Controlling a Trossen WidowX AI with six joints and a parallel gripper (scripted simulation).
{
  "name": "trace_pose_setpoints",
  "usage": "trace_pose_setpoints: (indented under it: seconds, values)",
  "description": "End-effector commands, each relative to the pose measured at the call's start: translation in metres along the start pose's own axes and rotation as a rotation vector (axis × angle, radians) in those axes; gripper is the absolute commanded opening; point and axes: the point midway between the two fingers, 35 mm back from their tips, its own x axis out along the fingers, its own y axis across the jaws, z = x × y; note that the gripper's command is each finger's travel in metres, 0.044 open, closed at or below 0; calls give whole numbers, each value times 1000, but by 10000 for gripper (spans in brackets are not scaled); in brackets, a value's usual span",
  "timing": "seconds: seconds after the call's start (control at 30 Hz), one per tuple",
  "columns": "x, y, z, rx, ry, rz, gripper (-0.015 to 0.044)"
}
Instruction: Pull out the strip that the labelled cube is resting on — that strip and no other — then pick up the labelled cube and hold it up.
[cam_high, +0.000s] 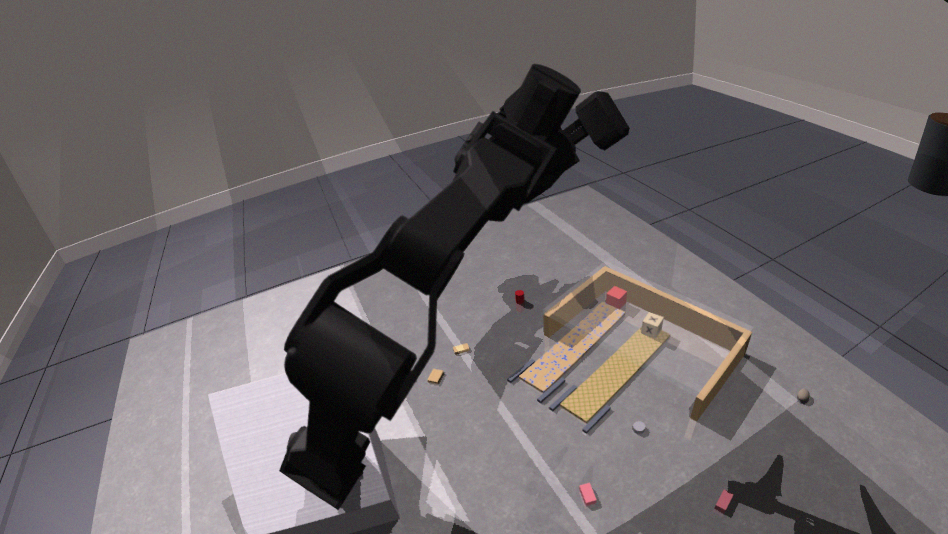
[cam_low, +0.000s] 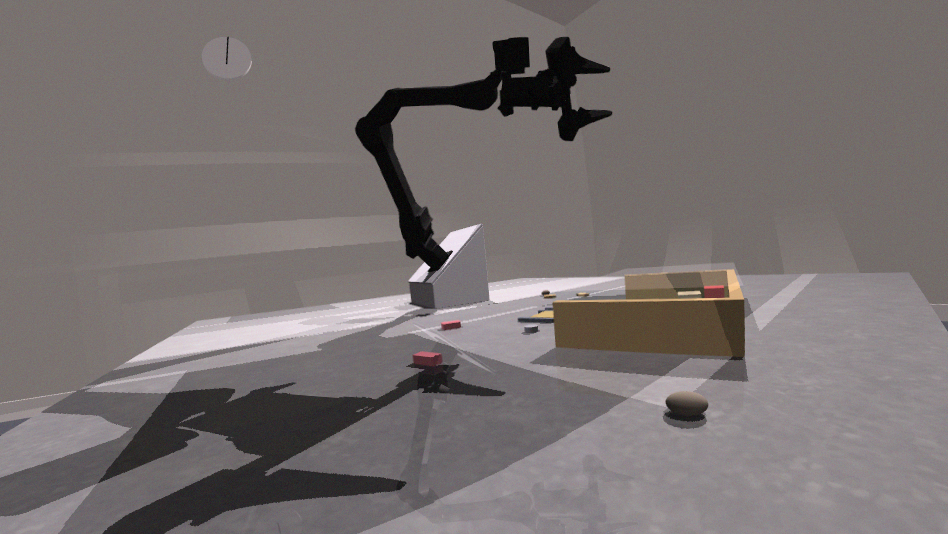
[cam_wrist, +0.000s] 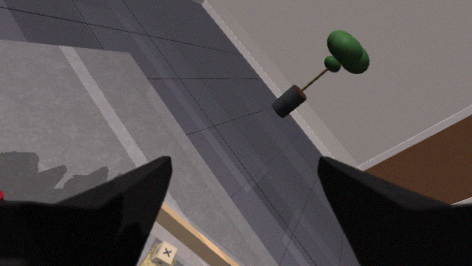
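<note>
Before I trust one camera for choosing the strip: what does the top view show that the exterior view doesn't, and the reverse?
Only the top view shows both strips: the blue-speckled strip under the red cube, and the checkered strip under the labelled cube. Only the exterior view shows the open gripper high above the table, holding nothing; there the tray's near wall hides the strips. Both show the wooden tray, the red cube and the round pebble.

arm (cam_high: 424, 245): matt black, plastic-looking
fence (cam_low: 646, 326): wood-toned, smooth, matt
labelled cube's strip (cam_high: 620, 372): tan, woven-looking check
other strip (cam_high: 573, 343): tan, blue-speckled
table top (cam_low: 829, 398): grey, mottled like stone
pebble (cam_low: 686, 402): dull, smooth
</note>
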Motion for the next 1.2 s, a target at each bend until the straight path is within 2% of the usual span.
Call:
trace_pose_setpoints:
  seconds: [0.0, 0.43, 1.17]
  values:
    - [-29, 34, -60, 341, 174, -43, 400]
    - [-92, 115, -165, 864, 445, -230, 400]
    - [-94, 117, -168, 877, 451, -237, 400]
